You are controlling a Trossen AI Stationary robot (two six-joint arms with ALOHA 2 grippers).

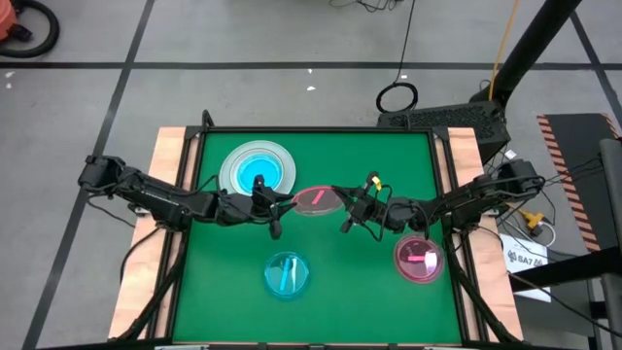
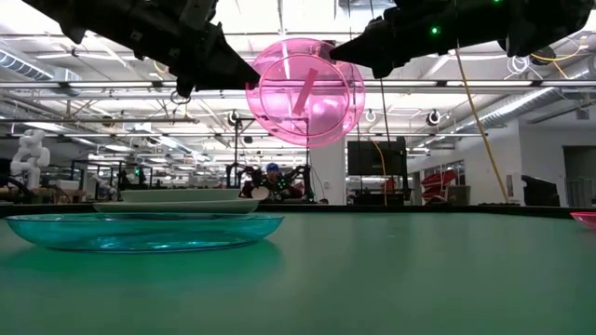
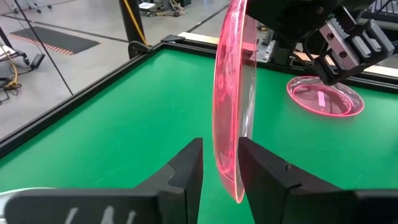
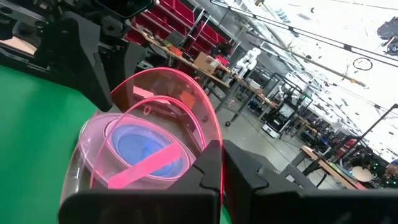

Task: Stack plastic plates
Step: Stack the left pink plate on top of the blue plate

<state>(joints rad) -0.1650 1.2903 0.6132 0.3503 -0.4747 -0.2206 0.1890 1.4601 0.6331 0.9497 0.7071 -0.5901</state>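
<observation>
A translucent pink plate (image 1: 317,199) hangs above mid-table, pinched at the rim by the right gripper (image 4: 217,168), with the left gripper's fingers still part open around the opposite rim. Risk: early release lets the plate drop or flex loose.
</observation>
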